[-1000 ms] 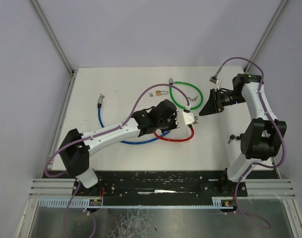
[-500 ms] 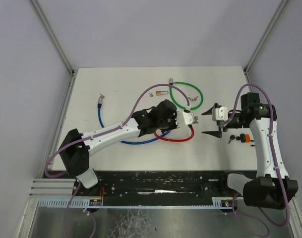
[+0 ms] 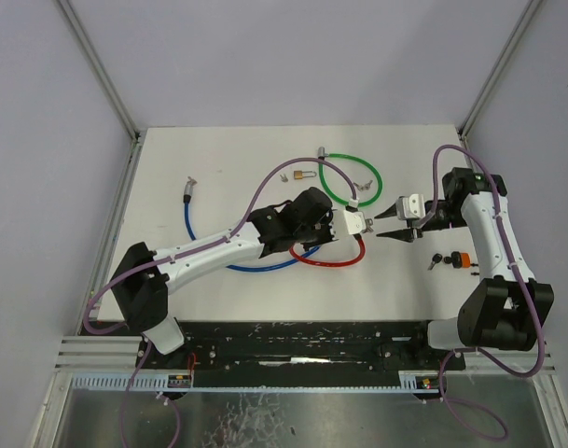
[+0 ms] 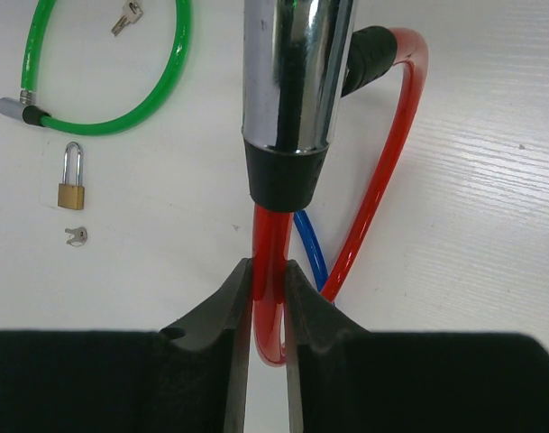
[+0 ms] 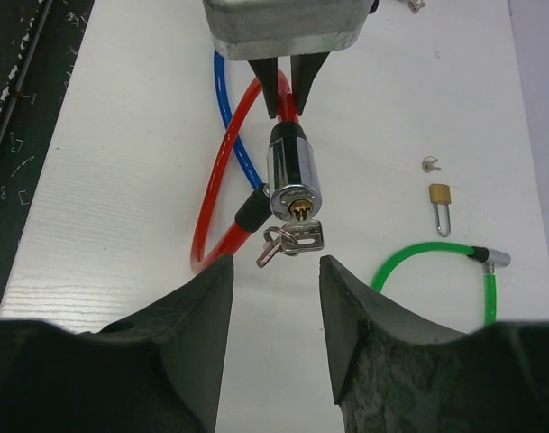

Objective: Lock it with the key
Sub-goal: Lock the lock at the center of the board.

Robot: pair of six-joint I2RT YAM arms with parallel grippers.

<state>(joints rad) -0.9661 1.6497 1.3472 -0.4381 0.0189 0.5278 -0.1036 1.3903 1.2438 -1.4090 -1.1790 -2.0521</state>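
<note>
L pincer (image 4: 267, 271) is clamped on red cable lock (image 4: 388, 158), cable pinched just behind chrome cylinder (image 4: 292, 72). R pincer (image 5: 276, 271) is held spread, empty, facing cylinder's keyhole end; key bunch (image 5: 292, 239) is seen hanging there, just ahead.

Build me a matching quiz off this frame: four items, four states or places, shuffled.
Items
1. red cable lock
2. green cable lock
3. brass padlock
4. keys

States or places
A. lying beside a small loose key
B. hanging at the keyhole end of the chrome cylinder, just ahead of the open right hand
C. cable clamped in the left hand
D. curved loop lying free, neither hand on it

Pairs: 1-C, 2-D, 3-A, 4-B
</note>
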